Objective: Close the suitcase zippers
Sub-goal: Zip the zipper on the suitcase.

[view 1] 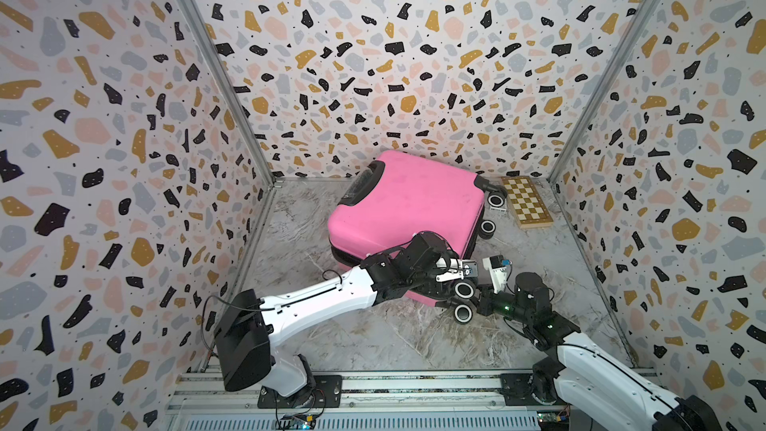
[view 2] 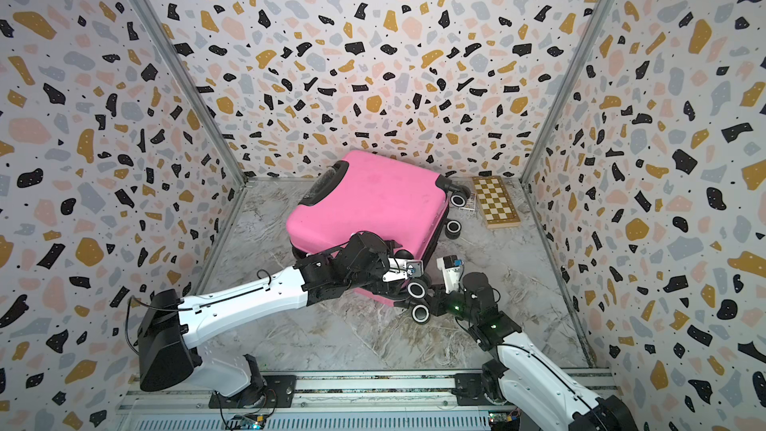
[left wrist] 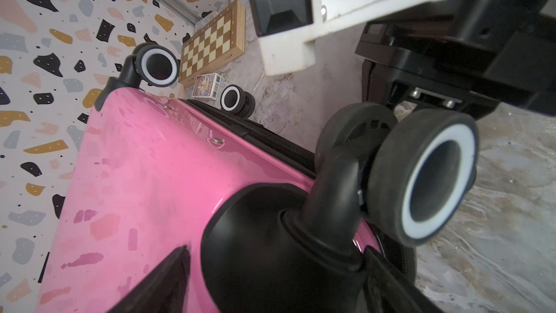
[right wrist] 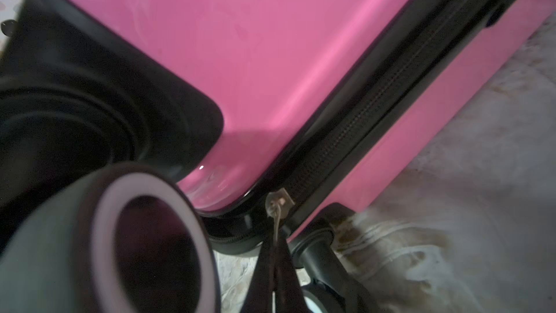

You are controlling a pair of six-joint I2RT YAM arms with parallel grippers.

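The right pincer [right wrist: 275,254] is clenched on the zipper pull [right wrist: 276,224]. Its two dark fingers meet on the thin metal tab hanging from the slider at the near lower corner of the suitcase [view 1: 406,201]. From those fingertips the zippers [right wrist: 376,109] run diagonally away as a black band along the seam, with pink shell on either side. A black-and-white wheel [right wrist: 150,236] sits just beside this pincer. The suitcase lies on its broad side on the marble table [view 1: 373,337], stretching away from both pincers toward the back wall. The left pincer [left wrist: 276,254] is released: its fingers stand wide apart, one on each side of the black wheel housing [left wrist: 240,221] at that same end of the case. Whether they touch the housing I cannot tell. Well beyond both pincers, past the far wheels, lie a wooden chessboard [view 1: 526,201] and a small printed box [left wrist: 206,87].
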